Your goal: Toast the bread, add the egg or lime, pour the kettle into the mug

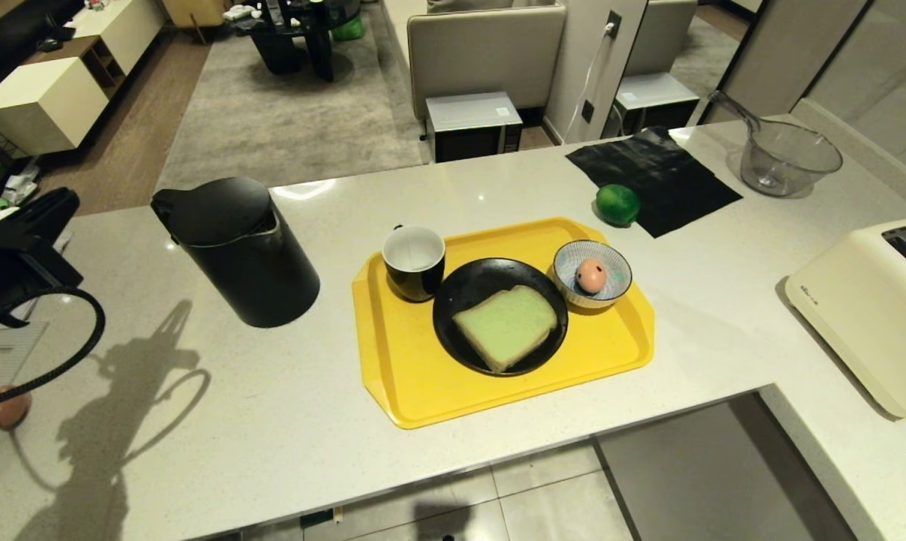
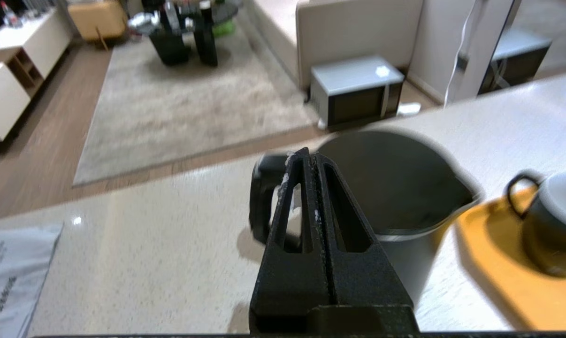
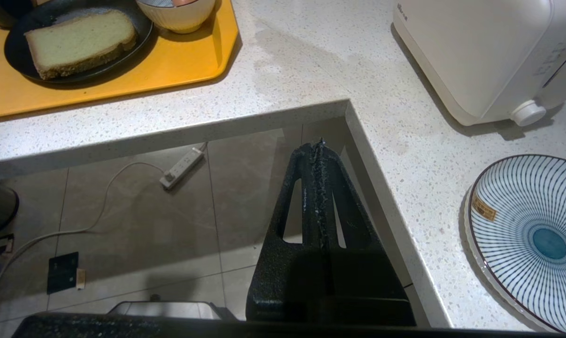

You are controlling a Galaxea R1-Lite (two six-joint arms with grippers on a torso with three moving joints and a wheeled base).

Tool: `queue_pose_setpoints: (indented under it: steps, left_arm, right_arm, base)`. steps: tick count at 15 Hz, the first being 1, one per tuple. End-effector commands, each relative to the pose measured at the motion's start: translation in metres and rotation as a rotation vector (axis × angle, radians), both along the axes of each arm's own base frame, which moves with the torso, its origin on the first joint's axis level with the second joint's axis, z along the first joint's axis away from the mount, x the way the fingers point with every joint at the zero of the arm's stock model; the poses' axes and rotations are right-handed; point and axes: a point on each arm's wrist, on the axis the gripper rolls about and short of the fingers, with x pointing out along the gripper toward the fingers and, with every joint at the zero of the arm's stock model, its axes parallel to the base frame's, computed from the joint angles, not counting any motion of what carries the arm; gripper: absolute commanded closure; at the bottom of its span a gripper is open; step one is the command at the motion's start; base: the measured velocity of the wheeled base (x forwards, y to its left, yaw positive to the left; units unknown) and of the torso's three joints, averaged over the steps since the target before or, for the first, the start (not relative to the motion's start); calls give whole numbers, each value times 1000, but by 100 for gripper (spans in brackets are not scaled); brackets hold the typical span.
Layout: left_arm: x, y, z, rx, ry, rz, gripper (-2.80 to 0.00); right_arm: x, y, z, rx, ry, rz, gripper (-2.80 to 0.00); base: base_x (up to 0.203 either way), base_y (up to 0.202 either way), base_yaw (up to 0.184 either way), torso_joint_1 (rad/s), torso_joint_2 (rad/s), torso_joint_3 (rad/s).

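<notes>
A: Where do the task's things sit in the head view?
B: Mid-frame, a yellow tray (image 1: 393,391) lies on the counter (image 1: 235,451); on it the mug (image 1: 414,261) stands at the upper left, a black plate (image 1: 460,289) carries the bread (image 1: 505,327), and the egg (image 1: 590,275) rests in a striped bowl (image 1: 569,259) at the tray's upper right.
A: And the lime?
B: Off the tray, up and right of it — the lime (image 1: 617,204) touches the edge of a black cloth (image 1: 663,176); the kettle (image 1: 235,252) stands left of the tray, apart from it.
A: The left tool?
B: In the left wrist view the left tool (image 2: 311,157) has its fingers pressed together on nothing, in front of the kettle's handle; I cannot tell whether it touches it.
A: The right one?
B: The right tool (image 3: 318,148) is closed too and empty — it hangs over the floor by the counter's inner corner; the toaster (image 1: 870,308) sits at the right edge of the head view.
</notes>
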Motion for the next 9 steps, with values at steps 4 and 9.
queue_pose_setpoints:
  steps: [4,9]
  left_arm:
    - [-74,-20,39,-38,-212,-59,0]
    - [-154,-43,60,-16,-387,-100,0]
  right_arm:
    - [2,0,-7,1,27,0,0]
    - [2,0,-8,1,28,0,0]
  base:
    - [0,0,0,0,0,0]
    - [0,0,0,0,0,0]
